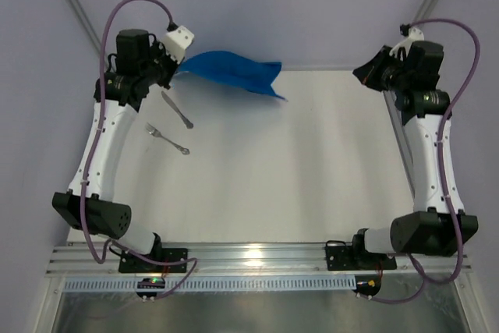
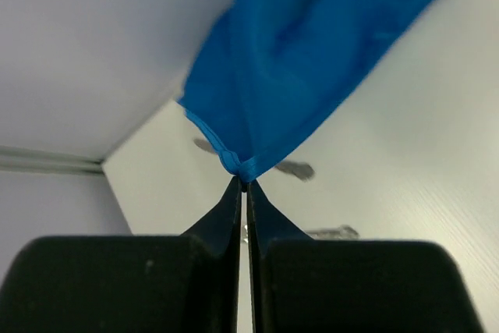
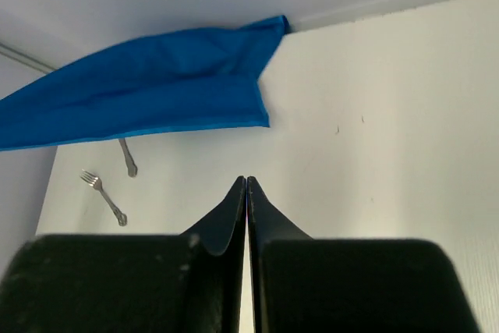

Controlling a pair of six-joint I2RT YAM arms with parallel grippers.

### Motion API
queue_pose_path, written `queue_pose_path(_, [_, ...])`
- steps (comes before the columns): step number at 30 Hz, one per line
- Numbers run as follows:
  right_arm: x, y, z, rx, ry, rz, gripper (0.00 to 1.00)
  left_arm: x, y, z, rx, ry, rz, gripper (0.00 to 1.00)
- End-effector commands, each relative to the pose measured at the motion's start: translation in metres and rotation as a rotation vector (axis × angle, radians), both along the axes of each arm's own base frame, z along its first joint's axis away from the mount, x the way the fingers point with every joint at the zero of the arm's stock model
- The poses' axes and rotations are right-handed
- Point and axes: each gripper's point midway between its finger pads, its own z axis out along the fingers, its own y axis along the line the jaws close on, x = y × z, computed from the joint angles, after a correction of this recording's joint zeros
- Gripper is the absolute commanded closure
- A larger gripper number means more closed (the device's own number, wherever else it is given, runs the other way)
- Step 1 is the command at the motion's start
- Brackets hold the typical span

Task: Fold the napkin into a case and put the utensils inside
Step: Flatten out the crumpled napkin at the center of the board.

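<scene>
Bright, even light; soft shadows

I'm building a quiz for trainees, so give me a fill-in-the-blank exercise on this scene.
1. The left claw is shut on the ____ napkin.
2. The right claw is shut and holds ____.
3. The knife and the fork lie on the table, on the ____ arm's side.
Missing words: blue; nothing; left.
</scene>
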Motion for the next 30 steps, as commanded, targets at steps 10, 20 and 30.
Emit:
queue_pose_path(10, [-0.118, 0.047, -0.191, -0.016, 0.305, 0.013, 0.96, -0.163, -0.021, -0.169, 0.085, 0.517, -0.391, 1.0])
queue_pose_path(20, [-0.047, 0.089, -0.237, -0.264, 0.463, -0.048, 0.41, -0.255, 0.007, -0.207, 0.165, 0.672, -0.423, 1.0])
queue_pose_path(30, [-0.064, 0.143, -0.311, -0.528, 0.675, 0.084, 0.31, -0.274, 0.01, -0.23, 0.136, 0.721, -0.387, 1.0])
